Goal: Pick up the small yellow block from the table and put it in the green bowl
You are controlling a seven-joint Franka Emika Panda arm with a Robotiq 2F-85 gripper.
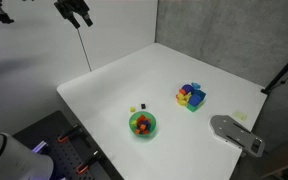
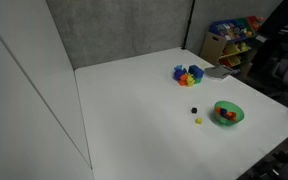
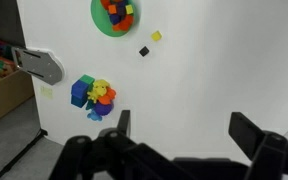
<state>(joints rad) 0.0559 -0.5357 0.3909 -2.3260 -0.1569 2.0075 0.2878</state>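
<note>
1. The gripper [image 3: 184, 135] hangs high above the white table [image 3: 224, 70], fingers spread wide, nothing in them
2. The small yellow block [image 3: 156, 36] lies on the table just beside a black block [image 3: 144, 51], near the green bowl [image 3: 97, 20] but outside it
3. The bowl has a few coloured blocks inside; a colourful toy pile [image 3: 92, 93] sits well apart from it
</note>
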